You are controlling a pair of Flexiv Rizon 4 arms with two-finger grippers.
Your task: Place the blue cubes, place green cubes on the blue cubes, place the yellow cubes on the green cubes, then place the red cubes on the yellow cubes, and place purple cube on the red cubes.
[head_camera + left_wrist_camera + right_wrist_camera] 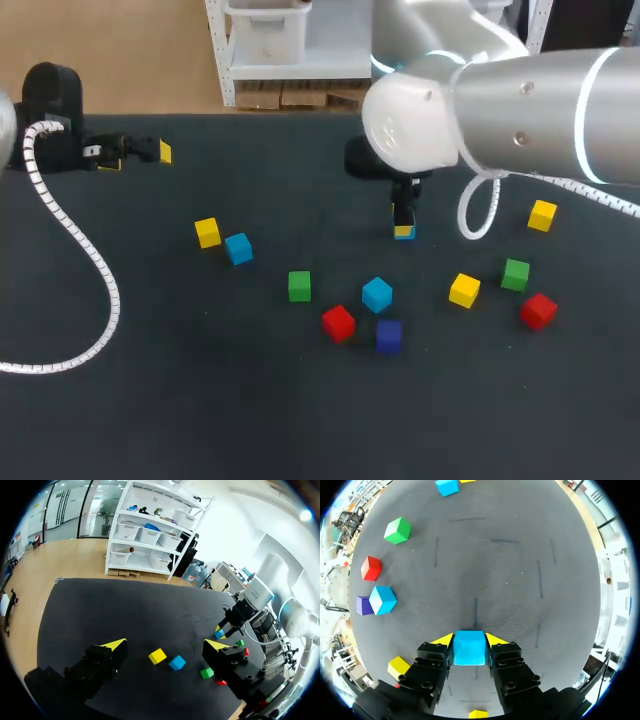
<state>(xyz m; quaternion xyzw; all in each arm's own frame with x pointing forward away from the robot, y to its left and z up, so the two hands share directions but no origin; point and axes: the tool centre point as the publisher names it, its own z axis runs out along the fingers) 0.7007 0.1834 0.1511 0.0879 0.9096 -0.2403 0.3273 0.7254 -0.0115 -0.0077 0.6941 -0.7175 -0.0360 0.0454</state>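
My right gripper [403, 222] is shut on a blue cube [469, 648] and holds it low over the black table's middle; whether the cube touches the table I cannot tell. Two more blue cubes [238, 248] [377, 294] lie on the table. Near the middle are a green cube [299, 286], a red cube [338, 323] and the purple cube [389, 336]. A yellow cube [207, 232] sits at the left. My left gripper [140, 153] stands open and empty at the far left [165, 645].
At the right lie two yellow cubes [464, 290] [542, 215], a green cube [516, 274] and a red cube [538, 310]. A white coiled cable [90, 270] loops over the table's left side.
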